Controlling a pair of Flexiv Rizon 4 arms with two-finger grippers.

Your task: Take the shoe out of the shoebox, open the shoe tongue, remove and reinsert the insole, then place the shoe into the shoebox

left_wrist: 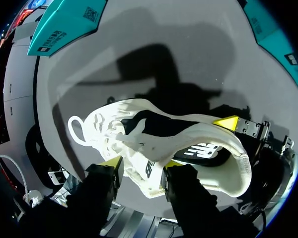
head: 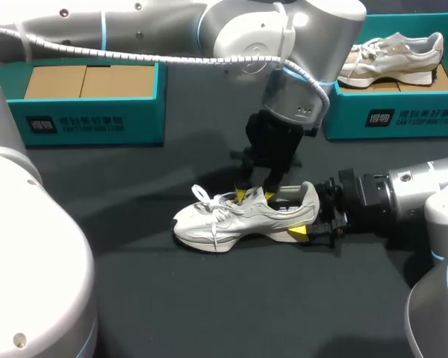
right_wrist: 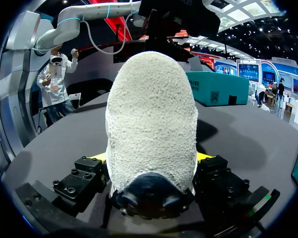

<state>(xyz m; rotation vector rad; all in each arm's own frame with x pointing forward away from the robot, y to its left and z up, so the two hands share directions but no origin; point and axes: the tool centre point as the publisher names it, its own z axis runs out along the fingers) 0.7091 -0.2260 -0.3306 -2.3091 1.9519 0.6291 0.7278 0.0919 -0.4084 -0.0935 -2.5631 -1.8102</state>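
Observation:
A white sneaker (head: 239, 220) lies on the dark table, toe pointing left. My left gripper (head: 255, 195) comes down from above onto the shoe's opening. In the left wrist view its fingers (left_wrist: 111, 163) press the white tongue (left_wrist: 139, 158) from both sides. My right gripper (head: 308, 218) is level with the table behind the shoe, shut on the heel. In the right wrist view the fuzzy heel (right_wrist: 151, 124) fills the space between the yellow tips of the right gripper (right_wrist: 150, 157). The dark inside of the sneaker (left_wrist: 159, 126) shows ahead of the left gripper (left_wrist: 141, 162).
A teal shoebox (head: 89, 123) with a cardboard lining stands at the back left. A second teal box (head: 392, 115) at the back right holds another sneaker (head: 392, 56). My left arm (head: 172, 26) stretches across the back of the table.

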